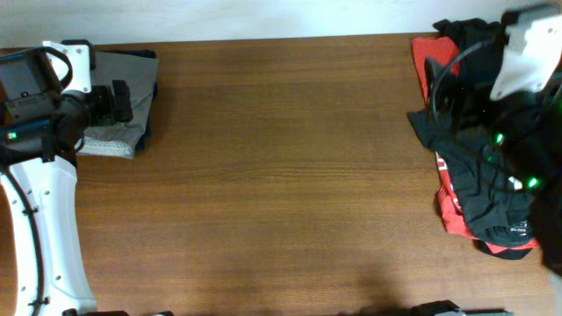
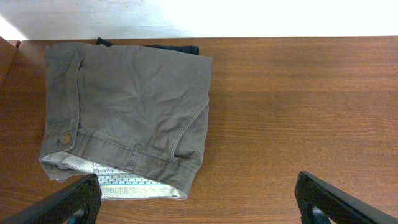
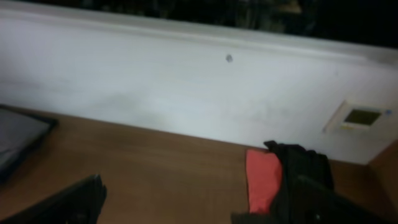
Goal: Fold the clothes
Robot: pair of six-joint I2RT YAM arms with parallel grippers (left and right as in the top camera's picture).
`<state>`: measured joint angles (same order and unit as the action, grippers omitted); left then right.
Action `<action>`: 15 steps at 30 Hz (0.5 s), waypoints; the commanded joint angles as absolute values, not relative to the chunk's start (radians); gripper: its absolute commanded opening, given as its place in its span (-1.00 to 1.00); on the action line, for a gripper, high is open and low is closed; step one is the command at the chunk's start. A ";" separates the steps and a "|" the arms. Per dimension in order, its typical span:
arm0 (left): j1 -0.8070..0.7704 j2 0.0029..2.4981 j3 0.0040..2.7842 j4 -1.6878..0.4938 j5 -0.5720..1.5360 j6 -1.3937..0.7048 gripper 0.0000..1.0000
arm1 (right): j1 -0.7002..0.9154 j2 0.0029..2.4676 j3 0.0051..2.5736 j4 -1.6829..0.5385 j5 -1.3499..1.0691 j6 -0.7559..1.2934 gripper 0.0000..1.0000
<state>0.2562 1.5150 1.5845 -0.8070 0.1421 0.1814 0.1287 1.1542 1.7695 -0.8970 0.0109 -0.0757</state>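
Observation:
A folded grey-brown garment (image 2: 130,99) with a waistband and button lies at the table's far left (image 1: 118,136), on top of a dark garment (image 2: 149,45). My left gripper (image 2: 199,202) is open and empty, hovering just in front of the folded piece; it also shows in the overhead view (image 1: 123,101). A loose pile of black clothes (image 1: 487,189) on red cloth (image 1: 450,206) lies at the far right. My right gripper (image 3: 199,205) is open beside the red (image 3: 261,177) and black cloth (image 3: 305,168). No grey shirt with a logo shows.
The brown wooden table (image 1: 281,175) runs between the two heaps. A white wall (image 3: 186,93) stands behind the table's back edge. My right arm (image 1: 527,53) hangs over the pile, with cables across the black cloth.

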 commanded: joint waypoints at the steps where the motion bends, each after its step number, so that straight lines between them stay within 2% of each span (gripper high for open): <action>1: 0.256 1.516 1.591 -0.807 0.153 0.173 0.98 | 0.099 1.029 1.496 -0.775 0.011 -0.075 0.98; 10: 0.256 1.516 1.591 -0.807 0.153 0.173 0.98 | 0.051 0.653 0.855 -0.405 -0.065 -0.075 0.98; 15: 0.256 1.516 1.591 -0.807 0.153 0.173 0.98 | 0.054 0.455 0.588 -0.303 -0.071 -0.075 0.98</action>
<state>0.2562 1.5146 1.5845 -0.8089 0.1463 0.1814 0.0601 0.5446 0.6975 -0.3313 -0.0525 -0.0784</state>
